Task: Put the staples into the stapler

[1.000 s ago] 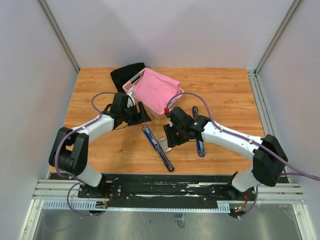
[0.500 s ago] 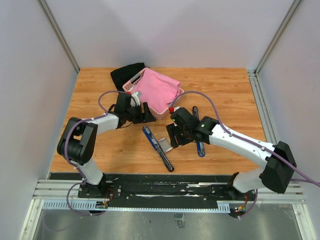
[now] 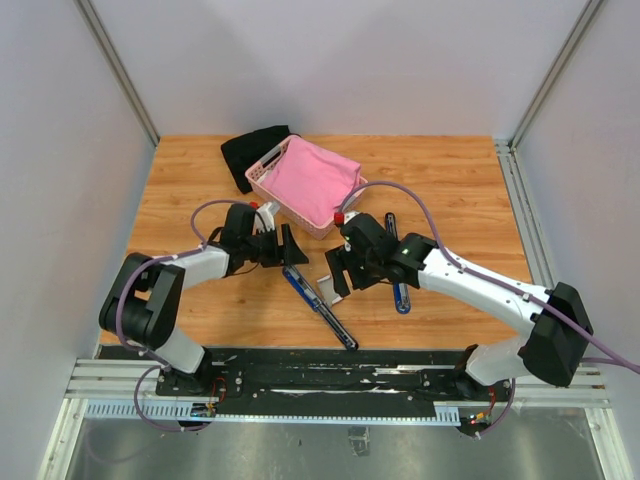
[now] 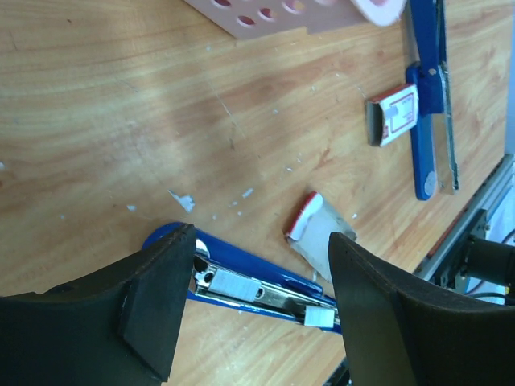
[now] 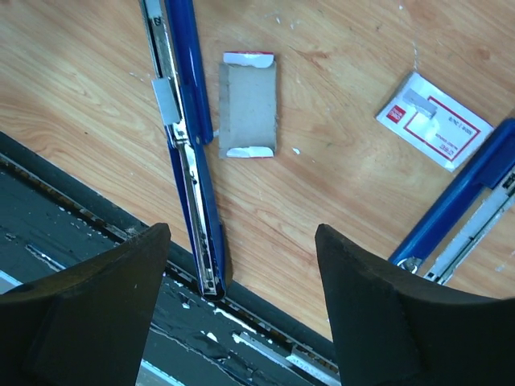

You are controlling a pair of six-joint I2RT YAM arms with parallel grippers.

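Stapler (image 3: 318, 306) shifted nearer; carton (image 5: 433, 121) red print unreadable.

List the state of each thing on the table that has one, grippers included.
Near stapler: opened flat, rail up.
Second stapler: opened flat.
White carton: lying flat, printed face up.
Brown sleeve: lying flat beside near stapler.
Pink basket: holding pink cloth.
Left gripper: open.
Right gripper: open.
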